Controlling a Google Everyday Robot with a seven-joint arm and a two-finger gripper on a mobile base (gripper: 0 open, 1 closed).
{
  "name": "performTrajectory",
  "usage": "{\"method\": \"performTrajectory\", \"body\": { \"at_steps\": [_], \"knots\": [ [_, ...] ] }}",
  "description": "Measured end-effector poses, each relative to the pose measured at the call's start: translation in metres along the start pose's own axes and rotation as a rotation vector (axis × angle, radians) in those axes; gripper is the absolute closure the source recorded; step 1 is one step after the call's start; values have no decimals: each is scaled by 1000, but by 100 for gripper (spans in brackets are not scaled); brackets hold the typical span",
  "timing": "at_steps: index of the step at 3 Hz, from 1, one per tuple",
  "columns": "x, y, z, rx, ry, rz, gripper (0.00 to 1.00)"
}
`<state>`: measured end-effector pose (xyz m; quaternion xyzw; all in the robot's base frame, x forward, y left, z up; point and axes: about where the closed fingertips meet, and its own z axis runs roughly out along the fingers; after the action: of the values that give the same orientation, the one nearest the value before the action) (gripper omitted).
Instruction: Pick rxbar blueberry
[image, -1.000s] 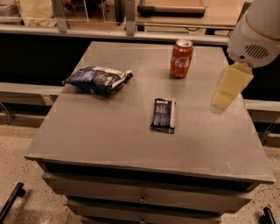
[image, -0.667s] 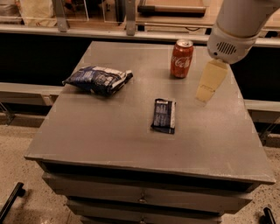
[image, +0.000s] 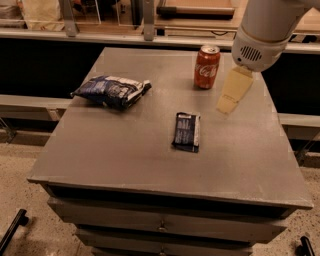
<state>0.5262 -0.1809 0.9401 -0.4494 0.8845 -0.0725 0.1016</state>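
A grey counter (image: 125, 160) carries a red soda can (image: 207, 66) standing upright at one o'clock and a puffy dark-blue-and-white snack bag (image: 111, 91) lying at ten o'clock, well apart. The pincer (image: 227, 104) hangs at two o'clock, just beside the can. Drawers (image: 160, 225) sit beneath.

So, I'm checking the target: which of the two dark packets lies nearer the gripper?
The flat rxbar blueberry mid-table; the puffy snack bag lies far left. The gripper hovers right of the soda can.
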Motion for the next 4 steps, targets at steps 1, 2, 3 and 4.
{"method": "performTrajectory", "body": {
  "at_steps": [1, 2, 3, 4],
  "knots": [
    [-18, 18, 12, -38, 20, 46, 0],
    [-37, 46, 24, -65, 49, 117, 0],
    [-51, 68, 34, -87, 81, 255, 0],
    [-53, 66, 34, -82, 67, 261, 0]
  ]
}}
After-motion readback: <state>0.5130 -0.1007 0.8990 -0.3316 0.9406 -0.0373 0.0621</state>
